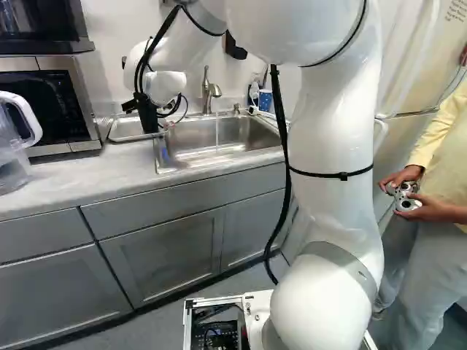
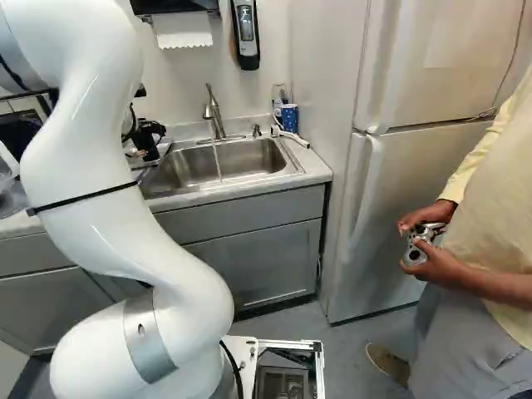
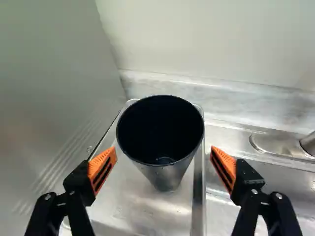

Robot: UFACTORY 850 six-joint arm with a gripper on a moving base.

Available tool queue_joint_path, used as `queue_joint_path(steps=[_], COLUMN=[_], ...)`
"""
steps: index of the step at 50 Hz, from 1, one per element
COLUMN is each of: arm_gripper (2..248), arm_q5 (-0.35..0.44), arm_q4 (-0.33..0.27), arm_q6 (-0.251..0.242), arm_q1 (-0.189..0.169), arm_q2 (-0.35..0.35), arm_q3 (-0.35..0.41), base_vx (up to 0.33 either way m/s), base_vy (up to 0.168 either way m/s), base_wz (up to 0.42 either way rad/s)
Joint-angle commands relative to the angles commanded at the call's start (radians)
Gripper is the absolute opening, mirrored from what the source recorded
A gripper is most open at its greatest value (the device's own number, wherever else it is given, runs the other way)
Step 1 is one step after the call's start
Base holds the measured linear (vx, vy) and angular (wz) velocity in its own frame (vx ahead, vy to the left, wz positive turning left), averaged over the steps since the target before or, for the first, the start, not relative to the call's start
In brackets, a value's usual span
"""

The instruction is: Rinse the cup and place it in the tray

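Silver on the outside and near-black within, a tapering round cup [image 3: 166, 179] stands upright in a shallow rectangular metal tray [image 3: 147, 216]. The black gripper with orange pads [image 1: 148, 115] has its two fingers spread wide, one on each side of the cup, with a gap showing at both; it has hold of nothing. A small glint shows inside the cup, deep down at its bottom. The tray sits just beside the stainless steel sink [image 2: 187, 166], near the steel-and-black microwave [image 1: 62, 102].

A brushed metal faucet [image 2: 214, 112] rises behind the sink, a thin stream of water [image 2: 218, 162] falling from it into the basin. By the sink's far corner is a blue patterned cup [image 2: 289, 118], its pattern too small to make out as lettering.

As for writing, small dark print [image 1: 455, 10] runs in a few lines on the pale surface at the upper right of the left base view. On the wall, a dark upright dispenser [image 2: 246, 37] bears a lighter panel with marks too small to tell, beside hanging white paper [image 2: 182, 31].
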Motion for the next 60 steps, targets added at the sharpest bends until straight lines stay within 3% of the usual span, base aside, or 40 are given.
queue_joint_path(steps=[35,60], arm_gripper=[247,247], arm_q5=[0.0,0.0], arm_q4=[0.0,0.0], arm_q6=[0.0,0.0], arm_q1=[-0.001,-0.021], arm_q2=[0.049,0.119], arm_q3=[-0.016,0.01], base_vx=[0.0,0.0], base_vy=[0.0,0.0], base_wz=[0.0,0.0])
